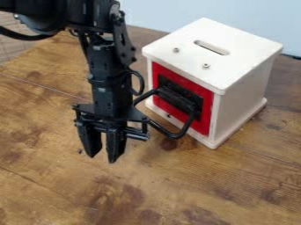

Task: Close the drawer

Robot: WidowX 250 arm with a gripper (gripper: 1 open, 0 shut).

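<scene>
Gripper beside the drawer

In the camera view, the white box [235, 57] stands on brown, grained wood [153, 180]; its top has a slot and screws. The red-fronted drawer [198, 104] sits in it, its black loop handle [174, 133] rounded. My dark gripper [102, 151] hangs beside the handle, fingers spread, with a gap between.

Tabletop [65, 189]: brown wood grain, dark knots
Wall [217, 9]: pale, behind the table
Floor [10, 54]: partly visible, upper left
</scene>
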